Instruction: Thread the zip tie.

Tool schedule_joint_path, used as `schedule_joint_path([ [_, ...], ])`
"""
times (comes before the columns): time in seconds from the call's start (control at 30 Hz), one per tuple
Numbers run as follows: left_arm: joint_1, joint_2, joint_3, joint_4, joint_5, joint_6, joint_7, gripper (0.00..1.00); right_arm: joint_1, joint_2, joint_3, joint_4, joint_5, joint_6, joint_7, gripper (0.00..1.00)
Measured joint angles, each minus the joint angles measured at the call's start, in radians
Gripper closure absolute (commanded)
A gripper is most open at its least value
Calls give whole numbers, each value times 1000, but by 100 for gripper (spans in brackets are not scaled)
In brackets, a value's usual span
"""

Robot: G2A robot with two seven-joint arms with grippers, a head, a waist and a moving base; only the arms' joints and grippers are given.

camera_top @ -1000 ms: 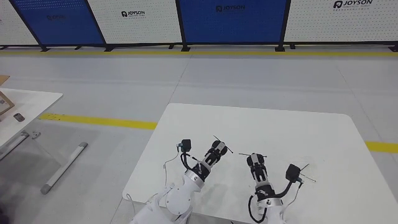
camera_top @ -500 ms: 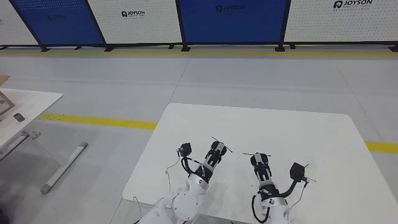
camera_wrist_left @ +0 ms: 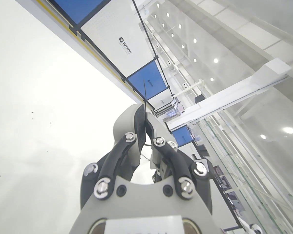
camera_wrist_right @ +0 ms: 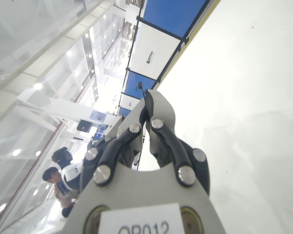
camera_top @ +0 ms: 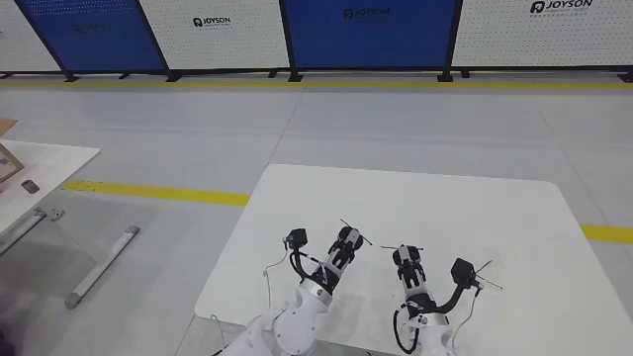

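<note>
Both arms hover over the near part of the white table (camera_top: 445, 208), a short gap apart. My left gripper (camera_top: 348, 241) (camera_wrist_left: 145, 116) is shut on a thin black zip tie (camera_wrist_left: 144, 93); its pointed tail sticks out past the fingertips. My right gripper (camera_top: 403, 254) (camera_wrist_right: 146, 99) is shut on a black zip tie just below its small square head (camera_wrist_right: 140, 85), which pokes out beyond the tips. In the top view, short black strips cross each gripper's tip (camera_top: 358, 234). I cannot tell whether the two held ends belong to the same tie.
A second white table (camera_top: 40, 173) stands off to the left across a strip of floor. Blue and white pegboard panels (camera_top: 371, 15) line the far side. A yellow floor line (camera_top: 158, 194) runs past the table. Small dark specks dot the tabletop.
The right gripper drifted slightly away from the left one, then came back toward it. The left gripper shifted only a little. Both keep their hold.
</note>
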State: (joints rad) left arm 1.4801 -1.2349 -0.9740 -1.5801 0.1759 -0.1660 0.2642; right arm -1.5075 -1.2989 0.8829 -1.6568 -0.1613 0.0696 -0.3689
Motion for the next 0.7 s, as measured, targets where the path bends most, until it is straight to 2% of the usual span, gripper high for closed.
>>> schedule_joint_path([
  [0.2, 0, 0, -1, 0, 8, 8, -2, 100, 0, 0, 0, -1, 0, 0, 2, 100],
  [0.3, 0, 0, -1, 0, 8, 8, -2, 100, -7, 5, 3, 4, -52, -35, 43, 100],
  [0.4, 0, 0, -1, 0, 8, 8, -2, 100, -21, 18, 43, 14, -66, -115, 124, 100],
  [0.5, 0, 0, -1, 0, 8, 8, -2, 100, -39, 36, 114, 4, -29, -199, 256, 100],
  [0.63, 0, 0, -1, 0, 8, 8, -2, 100, -56, 57, 172, -25, -44, -255, 425, 100],
  [0.7, 0, 0, -1, 0, 8, 8, -2, 100, -62, 60, 186, -36, -59, -259, 449, 100],
])
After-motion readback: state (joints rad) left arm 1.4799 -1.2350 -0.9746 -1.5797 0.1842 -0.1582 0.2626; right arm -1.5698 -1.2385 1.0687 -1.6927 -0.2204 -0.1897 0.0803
